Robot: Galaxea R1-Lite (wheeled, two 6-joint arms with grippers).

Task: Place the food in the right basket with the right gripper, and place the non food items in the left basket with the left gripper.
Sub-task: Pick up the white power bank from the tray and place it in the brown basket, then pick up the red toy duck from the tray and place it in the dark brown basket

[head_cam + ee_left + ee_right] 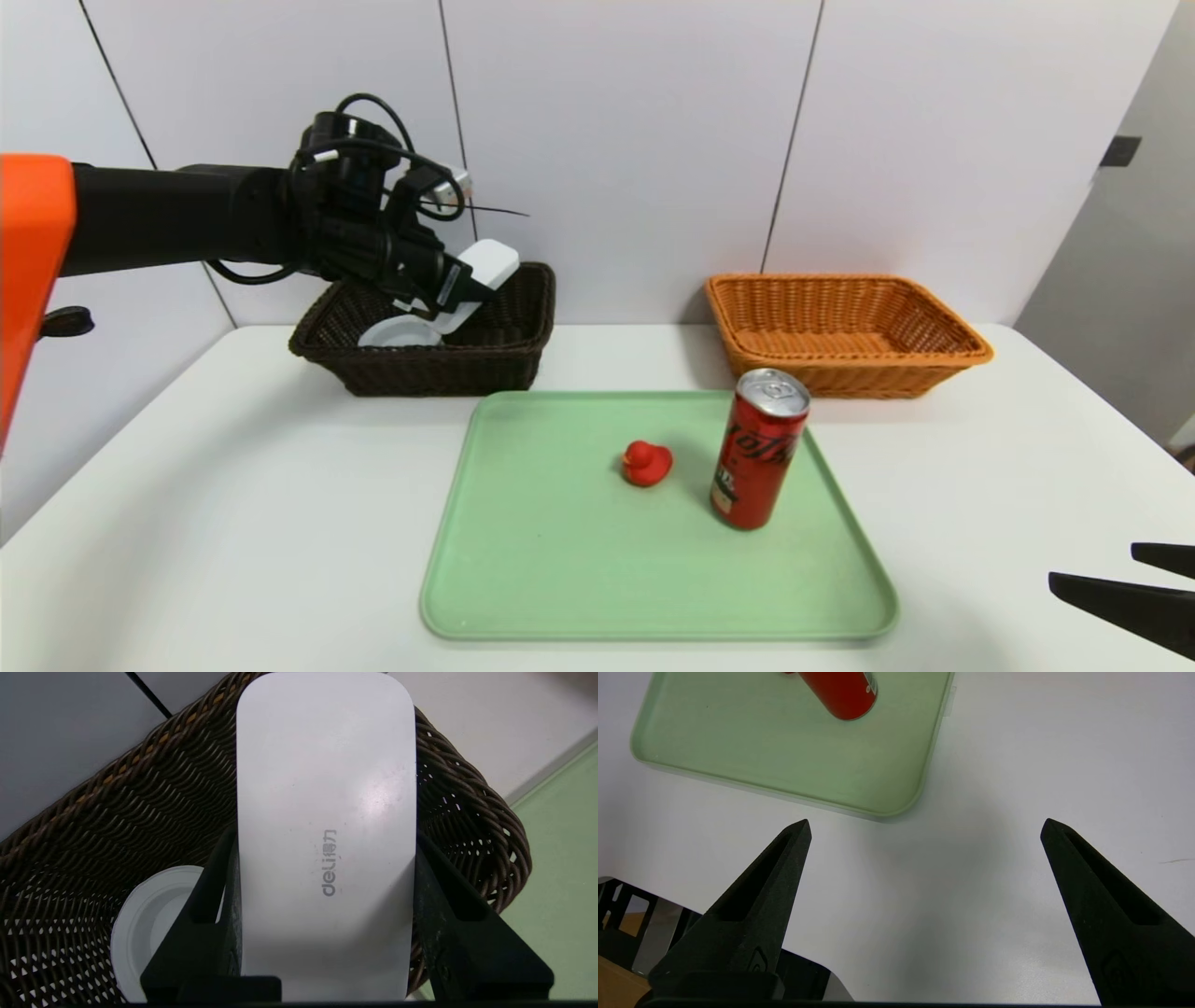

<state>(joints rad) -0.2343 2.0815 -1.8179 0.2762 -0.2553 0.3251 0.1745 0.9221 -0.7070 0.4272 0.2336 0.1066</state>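
Note:
My left gripper (457,285) hangs over the dark brown basket (504,359), shut on the flat white box (485,271). In the left wrist view the box (325,812) sits between both black fingers (210,896), above the basket (117,826). The white ribbed disc (397,333) lies inside that basket, also seen as the disc (145,924). The red duck (647,463) and the upright red can (758,448) stand on the green tray (560,579). The orange basket (924,369) holds nothing. My right gripper (924,828) rests open near the table's front right; the can (840,690) lies ahead of it.
The white table (233,523) carries everything, with a white panelled wall right behind the baskets. The tray's corner (896,807) lies just ahead of the right gripper's fingertips (1060,583). A metal frame (626,933) shows past the table edge in the right wrist view.

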